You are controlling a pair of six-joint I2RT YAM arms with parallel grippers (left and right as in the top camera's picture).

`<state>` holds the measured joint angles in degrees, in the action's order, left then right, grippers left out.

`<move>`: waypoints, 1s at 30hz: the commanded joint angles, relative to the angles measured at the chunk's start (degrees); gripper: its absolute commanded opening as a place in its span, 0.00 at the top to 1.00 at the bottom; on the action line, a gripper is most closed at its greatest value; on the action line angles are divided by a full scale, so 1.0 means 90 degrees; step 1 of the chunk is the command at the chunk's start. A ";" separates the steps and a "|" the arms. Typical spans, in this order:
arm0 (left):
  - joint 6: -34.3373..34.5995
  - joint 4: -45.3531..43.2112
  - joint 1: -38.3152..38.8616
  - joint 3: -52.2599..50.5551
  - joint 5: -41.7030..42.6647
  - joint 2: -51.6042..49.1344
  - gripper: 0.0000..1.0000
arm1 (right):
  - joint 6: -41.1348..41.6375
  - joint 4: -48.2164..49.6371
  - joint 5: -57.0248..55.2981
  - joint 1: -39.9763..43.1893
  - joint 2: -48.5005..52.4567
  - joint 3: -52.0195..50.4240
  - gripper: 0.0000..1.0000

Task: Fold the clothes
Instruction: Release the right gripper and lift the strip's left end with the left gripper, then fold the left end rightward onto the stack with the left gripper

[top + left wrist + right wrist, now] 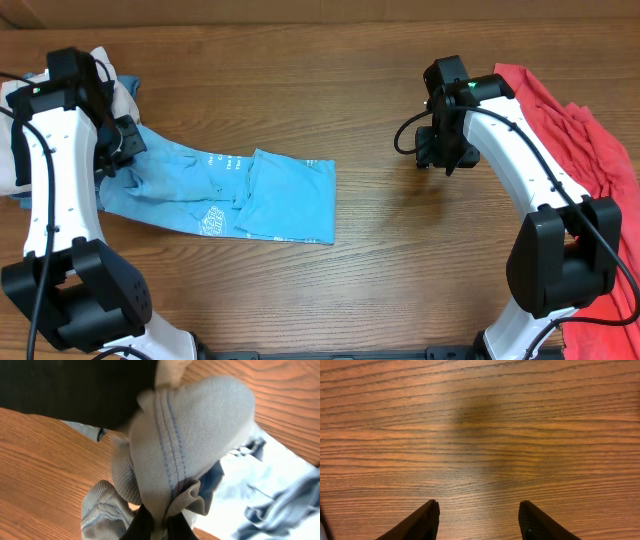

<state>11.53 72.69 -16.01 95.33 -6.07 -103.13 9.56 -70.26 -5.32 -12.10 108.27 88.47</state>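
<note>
1. Clamped tight, the left gripper [122, 142] has hold of the light sky-blue short-sleeved cotton T-shirt [235, 190]. From its wrist camera, the dark fingertips [141, 527] sit pressed together at the bottom of the picture. A stitched hem of the shirt [190, 435] is pinched between them and bulges up in front of the lens.
2. Over on the other side, the right gripper [445, 152] is above bare brown wood-grain table [380, 60], well apart from the shirt. Its two dark fingers [422, 522] stand apart with nothing between them.
3. That shirt lies left of the table's middle, its long axis running left to right and sloping slightly toward the near edge at the right. The left end is bunched up at the gripper. The right end finishes in a straight, squared edge, with a flap folded over it.
4. White printed lettering shows along the shirt, but it is too small for me to read.
5. Loose coral-red garments [575, 135] are heaped along the right edge, partly covered by the right arm and cut off by the picture's edge.
6. Under the left arm at the far left sits a pile of white and denim-blue cloth [115, 85], mostly hidden. A blurred black piece [65, 385] fills the top of the left wrist view.
</note>
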 commanded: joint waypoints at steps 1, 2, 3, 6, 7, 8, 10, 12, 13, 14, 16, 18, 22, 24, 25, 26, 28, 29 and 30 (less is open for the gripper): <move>-0.0015 0.0270 0.0403 0.0131 0.0185 0.0153 0.96 | -0.0068 0.0002 0.0158 -0.0005 -0.0066 -0.0036 0.45; 0.0138 0.0308 0.0525 0.0131 0.0209 0.0153 0.96 | -0.0068 0.0002 0.0211 -0.0005 -0.0066 -0.0036 0.45; 0.0170 0.0323 0.0656 0.0134 0.0323 0.0155 0.96 | -0.0068 0.0005 0.0238 -0.0005 -0.0066 -0.0036 0.45; 0.0180 0.0389 0.1073 0.0131 0.0393 0.0153 0.96 | -0.0068 -0.0017 0.0270 -0.0005 -0.0066 -0.0036 0.45; 0.0211 0.0410 0.1195 0.0131 0.0393 0.0155 0.96 | -0.0068 -0.0041 0.0270 -0.0005 -0.0066 -0.0036 0.45; 0.0277 0.0430 0.1345 0.0131 0.0393 0.0153 0.96 | -0.0068 -0.0066 0.0270 -0.0005 -0.0066 -0.0036 0.45; 0.0376 0.0447 0.1634 0.0131 0.0398 0.0153 0.96 | -0.0068 -0.0112 0.0270 -0.0005 -0.0066 -0.0036 0.45; 0.0423 0.0447 0.1887 0.0131 0.0396 0.0153 0.96 | -0.0068 -0.0151 0.0270 -0.0005 -0.0066 -0.0036 0.45; 0.0491 0.0447 0.1989 0.0131 0.0396 0.0153 0.96 | -0.0068 -0.0163 0.0270 -0.0005 -0.0066 -0.0036 0.45; 0.0578 0.0449 0.2110 0.0131 0.0398 0.0153 0.96 | -0.0068 -0.0182 0.0270 -0.0005 -0.0066 -0.0036 0.45; 0.0736 0.0461 0.2344 0.0131 0.0401 0.0153 0.96 | -0.0070 -0.0209 0.0270 -0.0005 -0.0066 -0.0036 0.45; 0.0918 0.0476 0.2531 0.0131 0.0403 0.0153 0.96 | -0.0070 -0.0223 0.0270 -0.0005 -0.0066 -0.0036 0.44; 0.1151 0.0483 0.2861 0.0131 0.0512 0.0153 0.96 | -0.0070 -0.0233 0.0270 -0.0005 -0.0066 -0.0036 0.44; 0.1309 0.0481 0.3002 0.0131 0.0517 0.0153 0.96 | -0.0070 -0.0238 0.0270 -0.0005 -0.0063 -0.0036 0.44; 0.1358 0.0469 0.3087 0.0131 0.0515 0.0153 0.96 | -0.0070 -0.0238 0.0270 -0.0005 -0.0063 -0.0036 0.44; 0.1433 0.0440 0.3196 0.0131 0.0515 0.0153 0.96 | -0.0070 -0.0238 0.0270 -0.0005 -0.0066 -0.0036 0.44; 0.1579 0.0376 0.3371 0.0131 0.0515 0.0153 0.96 | -0.0068 -0.0238 0.0274 -0.0005 -0.0063 -0.0036 0.44; 0.1615 0.0342 0.3449 0.0131 0.0515 0.0153 0.96 | -0.0070 -0.0238 0.0274 -0.0005 -0.0063 -0.0036 0.44; 0.1647 0.0313 0.3536 0.0131 0.0512 0.0153 0.96 | -0.0070 -0.0248 0.0274 -0.0005 -0.0063 -0.0036 0.44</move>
<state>22.79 76.31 13.21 95.59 -2.26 -102.94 9.13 -72.60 -3.20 -12.10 108.27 88.47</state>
